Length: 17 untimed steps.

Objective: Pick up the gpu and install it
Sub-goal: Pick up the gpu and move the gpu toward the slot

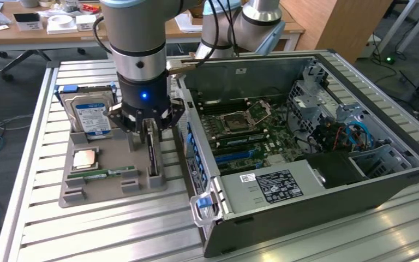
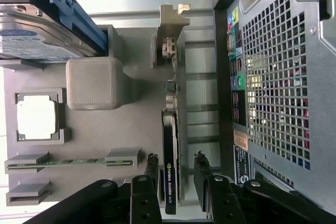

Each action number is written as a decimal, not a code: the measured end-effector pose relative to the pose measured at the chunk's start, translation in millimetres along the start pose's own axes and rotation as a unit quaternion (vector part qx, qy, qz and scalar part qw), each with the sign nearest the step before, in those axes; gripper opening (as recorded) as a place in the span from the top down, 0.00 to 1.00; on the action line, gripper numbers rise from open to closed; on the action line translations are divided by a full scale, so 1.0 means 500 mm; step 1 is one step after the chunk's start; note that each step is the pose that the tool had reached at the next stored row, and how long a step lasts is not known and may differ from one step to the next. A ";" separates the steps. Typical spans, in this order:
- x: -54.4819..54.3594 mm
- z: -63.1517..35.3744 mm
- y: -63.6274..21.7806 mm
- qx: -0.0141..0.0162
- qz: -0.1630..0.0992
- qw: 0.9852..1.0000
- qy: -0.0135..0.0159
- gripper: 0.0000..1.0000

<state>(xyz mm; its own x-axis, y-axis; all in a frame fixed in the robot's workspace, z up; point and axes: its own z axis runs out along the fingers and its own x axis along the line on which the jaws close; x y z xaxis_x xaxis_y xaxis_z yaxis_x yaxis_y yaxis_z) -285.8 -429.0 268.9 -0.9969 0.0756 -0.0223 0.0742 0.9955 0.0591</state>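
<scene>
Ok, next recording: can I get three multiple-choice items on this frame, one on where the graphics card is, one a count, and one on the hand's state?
1. Where is the thin dark graphics card with the metal end bracket?
A. Seated inside the open computer case
B. Standing on edge in the grey plastic holder tray
C. Lying flat on the slatted table

2. How many narrow green memory sticks sit in that tray?
A. None
B. One
C. Three

3. How is the black hand?
A. Shut on the silver hard drive
B. Shut on the card
C. Open, with one finger on each side of the card

Key: 1 B, the card stands upright in a slot of the tray. 2 B, a single stick lies in one slot. 3 C, the fingers stand apart with the card between them.
</scene>
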 end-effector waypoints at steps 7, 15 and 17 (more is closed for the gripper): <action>0.001 0.021 -0.001 0.000 0.000 1.000 0.000 0.58; 0.005 0.033 -0.002 0.000 0.000 1.000 0.000 0.58; 0.005 0.041 -0.002 0.000 0.000 1.000 0.000 0.58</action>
<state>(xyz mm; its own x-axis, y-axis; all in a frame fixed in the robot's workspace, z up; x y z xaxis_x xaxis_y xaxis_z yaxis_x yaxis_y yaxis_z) -287.8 -428.6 248.5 -0.9969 0.0756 -0.0223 0.0741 0.9955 0.0590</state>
